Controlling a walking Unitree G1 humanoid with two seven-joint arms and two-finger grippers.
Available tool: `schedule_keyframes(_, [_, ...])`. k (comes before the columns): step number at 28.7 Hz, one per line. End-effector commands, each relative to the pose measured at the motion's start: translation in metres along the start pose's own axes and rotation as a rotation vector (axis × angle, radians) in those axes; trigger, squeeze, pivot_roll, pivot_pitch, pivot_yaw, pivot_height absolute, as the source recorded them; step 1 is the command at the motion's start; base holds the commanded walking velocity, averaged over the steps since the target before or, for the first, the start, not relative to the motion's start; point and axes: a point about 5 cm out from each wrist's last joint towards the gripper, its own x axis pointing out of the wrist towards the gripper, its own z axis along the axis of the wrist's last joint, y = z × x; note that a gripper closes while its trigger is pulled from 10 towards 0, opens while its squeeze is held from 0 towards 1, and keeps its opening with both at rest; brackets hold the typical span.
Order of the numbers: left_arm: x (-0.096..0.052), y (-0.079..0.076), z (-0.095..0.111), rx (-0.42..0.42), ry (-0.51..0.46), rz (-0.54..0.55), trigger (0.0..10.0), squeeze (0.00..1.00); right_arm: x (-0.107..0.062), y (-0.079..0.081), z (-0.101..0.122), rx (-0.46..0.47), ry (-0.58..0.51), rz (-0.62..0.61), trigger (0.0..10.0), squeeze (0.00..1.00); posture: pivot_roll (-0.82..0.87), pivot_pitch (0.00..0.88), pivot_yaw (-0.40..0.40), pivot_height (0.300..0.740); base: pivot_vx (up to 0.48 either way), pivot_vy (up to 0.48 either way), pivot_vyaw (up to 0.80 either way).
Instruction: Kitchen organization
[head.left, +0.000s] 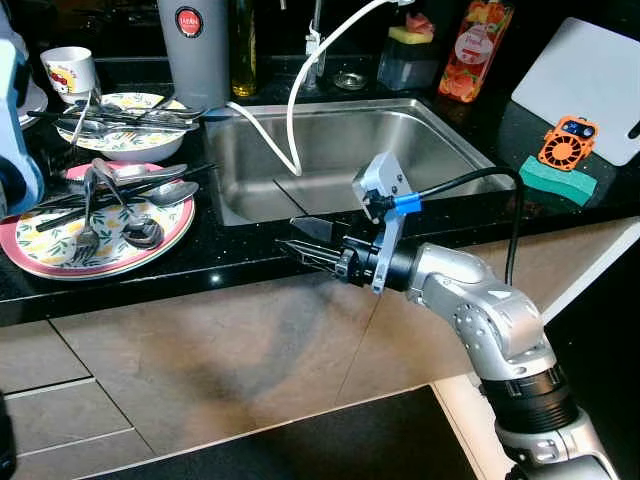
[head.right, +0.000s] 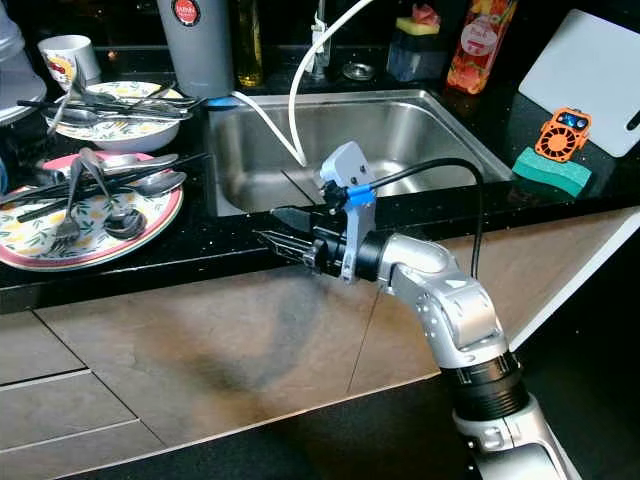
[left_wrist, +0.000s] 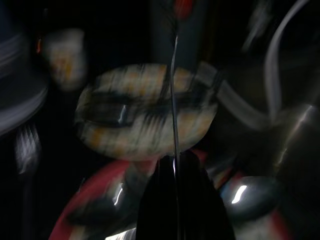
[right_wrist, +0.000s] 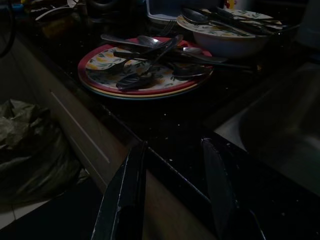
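Observation:
A red-rimmed plate (head.left: 60, 262) piled with spoons and forks (head.left: 125, 200) sits on the black counter at the left. Behind it is a patterned bowl (head.left: 130, 148) with more cutlery across it. My right gripper (head.left: 286, 233) is open and empty. It points left over the counter's front edge, just in front of the steel sink (head.left: 330, 150), with the plate (right_wrist: 145, 75) ahead of it. In the blurred left wrist view, my left gripper (left_wrist: 175, 165) hangs above the plate, shut on a thin metal utensil (left_wrist: 174, 90) that stands up from its fingers.
A white hose (head.left: 290, 130) runs into the sink. Mug (head.left: 68, 68) and grey tumbler (head.left: 195, 50) stand at the back left. A green sponge (head.left: 557, 180), orange gadget (head.left: 567, 142) and white board (head.left: 590, 80) lie to the right. Cabinet fronts are below the counter.

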Motion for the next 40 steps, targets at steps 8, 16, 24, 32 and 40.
schedule_keyframes(8, [0.002,-0.086,-0.011,-0.256,-0.231,-0.580,0.0,0.00,0.005,-0.026,0.024,0.053,-0.240,-0.316,10.0,0.00,-0.01,0.147,-0.034,0.740,0.000,0.000,0.00])
schedule_keyframes(16, [0.004,-0.109,-0.047,-0.302,-0.112,-0.726,0.0,0.00,0.000,-0.045,0.040,0.274,-0.452,-0.513,10.0,1.00,-0.02,0.138,-0.019,0.740,0.000,0.000,0.00])
schedule_keyframes(24, [-0.001,-0.115,-0.049,-0.450,-0.126,-0.793,0.0,0.00,0.010,-0.036,0.043,0.408,-0.483,-0.422,10.0,1.00,-0.02,0.143,-0.018,0.740,0.000,0.000,0.00])
schedule_keyframes(32, [-0.002,-0.128,-0.050,-0.518,-0.135,-0.861,0.0,0.00,0.026,-0.023,0.042,0.474,-0.449,-0.360,10.0,0.00,-0.02,0.153,-0.017,0.740,0.000,0.000,0.00])
schedule_keyframes(40, [-0.009,-0.135,-0.053,-0.552,-0.082,-0.936,0.0,0.00,0.028,-0.023,0.046,0.537,-0.465,-0.336,10.0,0.00,-0.02,0.153,-0.017,0.740,0.000,0.000,0.00])
